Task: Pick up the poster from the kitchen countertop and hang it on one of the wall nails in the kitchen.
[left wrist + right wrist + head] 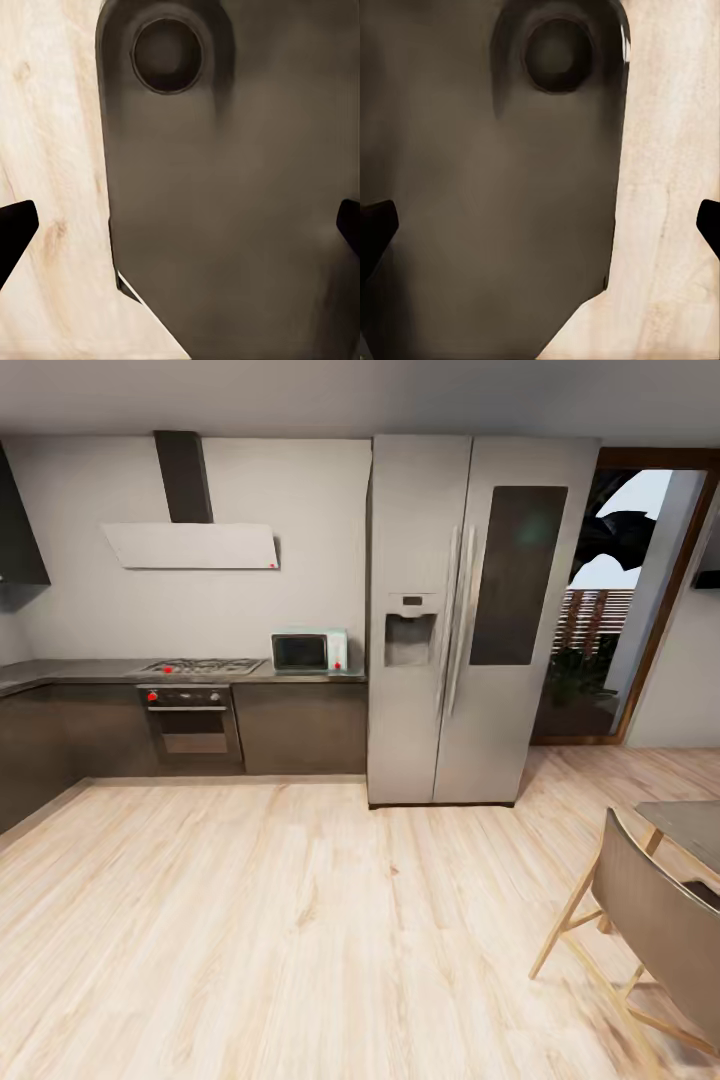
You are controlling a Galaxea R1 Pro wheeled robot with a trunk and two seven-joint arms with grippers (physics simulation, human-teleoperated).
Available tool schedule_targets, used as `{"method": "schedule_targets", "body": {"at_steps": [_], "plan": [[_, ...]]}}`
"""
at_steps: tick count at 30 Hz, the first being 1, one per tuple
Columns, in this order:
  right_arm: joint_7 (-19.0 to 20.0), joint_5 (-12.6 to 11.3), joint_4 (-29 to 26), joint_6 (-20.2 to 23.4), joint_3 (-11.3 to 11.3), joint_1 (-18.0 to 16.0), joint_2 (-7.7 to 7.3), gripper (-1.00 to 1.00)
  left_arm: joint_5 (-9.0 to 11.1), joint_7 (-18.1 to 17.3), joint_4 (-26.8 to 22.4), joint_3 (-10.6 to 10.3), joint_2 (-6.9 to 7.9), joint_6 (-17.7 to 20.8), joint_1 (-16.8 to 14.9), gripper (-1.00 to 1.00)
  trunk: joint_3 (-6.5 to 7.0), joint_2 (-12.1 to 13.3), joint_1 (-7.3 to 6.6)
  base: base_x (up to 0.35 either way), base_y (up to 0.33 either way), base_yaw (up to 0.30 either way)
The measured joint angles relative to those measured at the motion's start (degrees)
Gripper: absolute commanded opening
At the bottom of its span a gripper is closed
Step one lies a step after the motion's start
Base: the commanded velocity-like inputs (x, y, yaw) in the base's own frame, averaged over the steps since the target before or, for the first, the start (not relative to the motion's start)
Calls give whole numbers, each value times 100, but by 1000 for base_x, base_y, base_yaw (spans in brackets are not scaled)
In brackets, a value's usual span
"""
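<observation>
We face a kitchen across a wide stretch of pale wood-plank floor (260, 920), open from our base to the dark cabinets (300, 728). A dark counter (70, 672) runs along the grey wall (300, 540) and turns a corner at left; it carries a gas hob (203, 666) and a small microwave (309, 651), with an oven (193, 722) below and a flat white hood (192, 546) above. Right of it stands a tall, smooth grey 2-door fridge (480, 620), then a wood-framed doorway (640, 600). At lower right a curved-back chair (650, 920) on slim wooden legs and a table corner (690, 828) narrow the passage. The left gripper (180, 225) and right gripper (540, 225) each show 2 black fingertips spread wide, holding nothing, above the robot's dark base (225, 210) and floor.
</observation>
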Motion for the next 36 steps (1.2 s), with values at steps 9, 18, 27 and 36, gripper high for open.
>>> {"method": "schedule_targets", "body": {"at_steps": [9,18,27,36], "plan": [[0,-31,-91,-92,-19,-188,-50,100,0,4,-140,-13,-138,-32,113,100,2,1,0,0,0,0],[0,-31,-91,-92,-19,-188,-50,100,0,4,-140,-13,-138,-32,113,100,2,1,1,0,0,0],[-2,-29,-157,-124,-17,-253,-90,100,-7,-1,-204,-1,-178,-65,135,100,2,1,1,0,0,0],[-8,-5,-945,-1163,-10,-604,-170,100,-26,-3,-843,36,-244,-144,181,100,0,1,0,0,0,0]]}}
